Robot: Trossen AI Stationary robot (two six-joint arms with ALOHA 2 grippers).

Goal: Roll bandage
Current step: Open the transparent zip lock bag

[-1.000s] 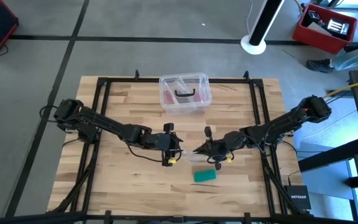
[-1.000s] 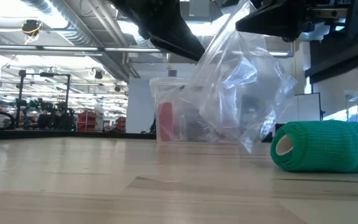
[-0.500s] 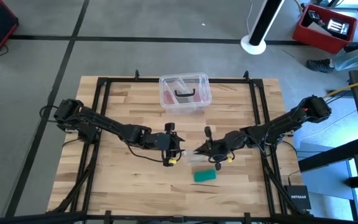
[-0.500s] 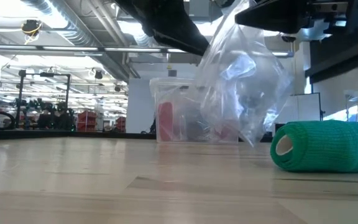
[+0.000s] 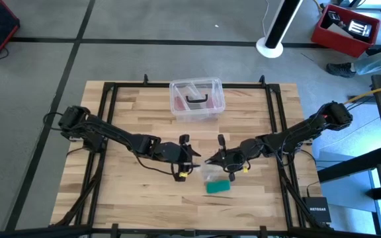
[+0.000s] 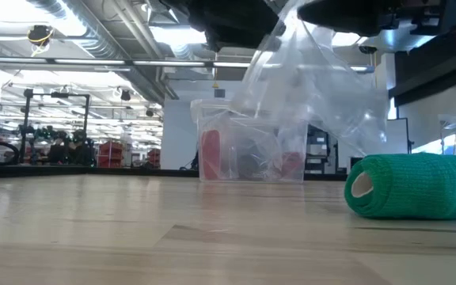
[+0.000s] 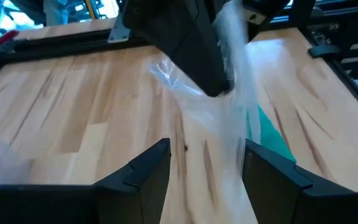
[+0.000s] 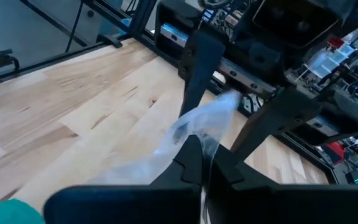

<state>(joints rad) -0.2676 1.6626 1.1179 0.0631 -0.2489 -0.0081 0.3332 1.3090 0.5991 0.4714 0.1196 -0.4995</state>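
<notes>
The bandage is a compact teal-green roll [image 5: 218, 187] lying on its side on the table near the front edge; it also shows in the low view [image 6: 414, 186] and the left wrist view [image 7: 269, 134]. My right gripper [image 5: 211, 160] is shut on a clear plastic bag [image 5: 211, 173] just beyond the roll. My left gripper [image 5: 190, 158] is open and faces the right one, its fingers standing on either side of the bag [image 7: 232, 124]. My right gripper pinches a bunched upper part of the clear bag [image 8: 194, 134] between its two shut fingers, coming from the table's right and slanting down. The bag [image 6: 307, 87] hangs slack below the fingers, above the table top. Whether my left gripper touches the bag, I cannot tell.
A clear plastic box [image 5: 197, 99] with pinkish contents stands at the table's far middle, also in the low view [image 6: 248, 150]. A black frame [image 5: 108, 89] runs around the table's edges. Bare wood lies at the near left [image 5: 131, 192].
My left gripper has moved a little toward the table's right edge, up to the bag, so that its open fingers now stand around it. The hanging bag has swung and spread, and its lower end sits higher above the table than before. The green roll has stayed where it was.
</notes>
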